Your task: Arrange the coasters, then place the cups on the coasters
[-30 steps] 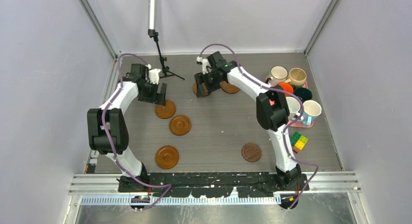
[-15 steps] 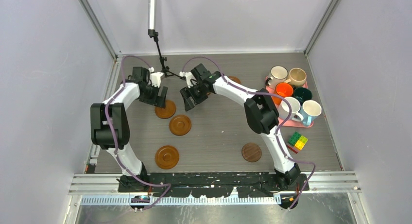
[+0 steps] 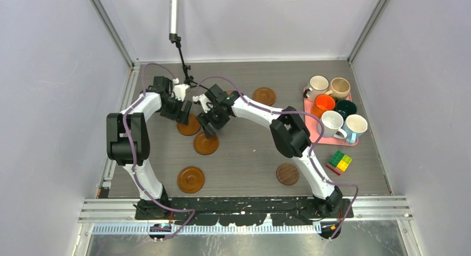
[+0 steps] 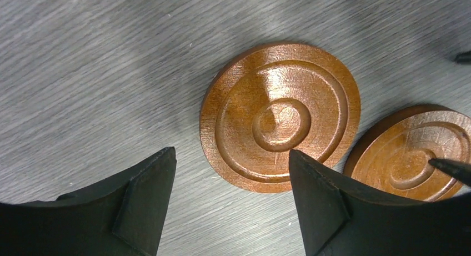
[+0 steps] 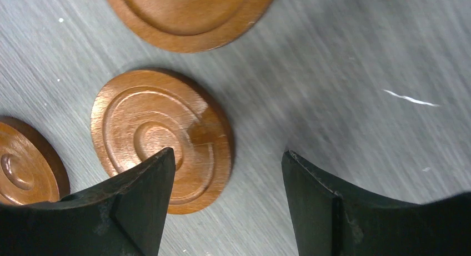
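The reddish wooden coasters, turned with concentric rings and raised rims, lay on the grey grained table (image 3: 250, 156). The left gripper (image 4: 230, 156) hung over one coaster (image 4: 280, 116), fingers spread and empty. The right gripper (image 5: 228, 156), equally wide and empty, hung beside a second coaster (image 5: 161, 139) (it had swung across from the far coasters a second before). The glossy mugs (image 3: 332, 121) crowded the pink tray (image 3: 350, 141), close together.

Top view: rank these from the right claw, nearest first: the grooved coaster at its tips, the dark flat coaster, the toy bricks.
1. Grooved coaster: just on the near side of the right claw, left of centre.
2. Dark flat coaster: toward the near edge, right of centre.
3. Toy bricks: far right.
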### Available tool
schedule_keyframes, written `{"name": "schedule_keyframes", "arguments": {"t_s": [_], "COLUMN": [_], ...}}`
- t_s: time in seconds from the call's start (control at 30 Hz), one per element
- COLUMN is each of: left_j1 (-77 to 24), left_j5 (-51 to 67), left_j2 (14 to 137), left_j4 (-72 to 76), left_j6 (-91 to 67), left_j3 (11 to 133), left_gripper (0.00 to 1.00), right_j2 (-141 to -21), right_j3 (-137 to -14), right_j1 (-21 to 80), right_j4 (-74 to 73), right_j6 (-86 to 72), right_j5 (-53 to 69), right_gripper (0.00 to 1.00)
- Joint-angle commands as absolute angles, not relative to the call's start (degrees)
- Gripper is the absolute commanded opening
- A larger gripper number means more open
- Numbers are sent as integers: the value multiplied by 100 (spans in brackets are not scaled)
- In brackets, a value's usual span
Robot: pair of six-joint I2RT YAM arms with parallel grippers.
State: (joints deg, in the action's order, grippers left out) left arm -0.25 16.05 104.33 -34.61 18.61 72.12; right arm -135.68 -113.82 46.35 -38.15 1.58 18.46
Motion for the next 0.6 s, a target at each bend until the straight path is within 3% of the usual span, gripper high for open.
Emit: {"name": "schedule_keyframes", "arguments": {"t_s": [0.0,0.37,0.57], "left_j1": [-26,-26,-148], "left_j5": [1594,1778,1739], "left_j2": [10660,10884,10815], "left_j4": [-3669,-3627,-3692], "left_j6": [2047,2030,2260], "left_j3": [7468,7460,7326], "left_gripper": [74,57,51], "right_j2": [-13638,-13615,-13456], "right_j3": [-11675,-11100,-10579], "right_j1": [4977,5307,5262], "right_j4": [-4051,-4232,-4226], "right_j6": [496,980,1175], "right_j5": [1280,427,-516], "right_gripper": [75,74,61]}}
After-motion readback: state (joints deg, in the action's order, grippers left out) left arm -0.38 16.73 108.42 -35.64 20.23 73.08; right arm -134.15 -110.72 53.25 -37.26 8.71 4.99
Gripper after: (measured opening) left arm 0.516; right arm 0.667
